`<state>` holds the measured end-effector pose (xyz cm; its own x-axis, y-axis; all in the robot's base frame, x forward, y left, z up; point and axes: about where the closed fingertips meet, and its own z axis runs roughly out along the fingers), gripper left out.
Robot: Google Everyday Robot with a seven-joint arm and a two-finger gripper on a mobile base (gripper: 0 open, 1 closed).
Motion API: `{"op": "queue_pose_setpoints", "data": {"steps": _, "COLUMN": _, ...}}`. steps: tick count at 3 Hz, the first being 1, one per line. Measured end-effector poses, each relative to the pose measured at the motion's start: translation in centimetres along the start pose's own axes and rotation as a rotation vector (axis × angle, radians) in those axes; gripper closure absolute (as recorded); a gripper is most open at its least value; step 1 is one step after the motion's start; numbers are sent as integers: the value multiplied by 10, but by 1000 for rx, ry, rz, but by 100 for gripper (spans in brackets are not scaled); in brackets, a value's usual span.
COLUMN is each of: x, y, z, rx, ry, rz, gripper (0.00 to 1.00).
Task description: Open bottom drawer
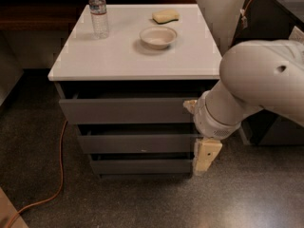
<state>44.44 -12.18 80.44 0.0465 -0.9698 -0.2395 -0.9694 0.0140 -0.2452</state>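
We see the cream, blocky gripper [205, 156] at the right end of the flat, matte-grey bottom drawer [140, 166]. It is spread open.

Resembling a lab corner, showing thin orange cable [61, 175] trailing across speckled dark floor [142, 203], cream hand [205, 156] hanging beside white-topped grey desk [118, 56].

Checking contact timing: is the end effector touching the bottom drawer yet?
Cannot tell. In the camera view the end effector overlaps the right edge of the bottom drawer, but no contact or gap shows.
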Motion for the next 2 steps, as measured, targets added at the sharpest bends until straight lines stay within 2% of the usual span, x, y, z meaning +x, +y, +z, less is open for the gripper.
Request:
{"op": "queue_pose_setpoints", "data": {"steps": 1, "x": -7, "y": 3, "z": 94, "rx": 15, "ry": -20, "rz": -59, "gripper": 0}}
{"op": "queue_pose_setpoints", "data": {"steps": 2, "x": -7, "y": 3, "z": 94, "rx": 15, "ry": -20, "rz": -59, "gripper": 0}}
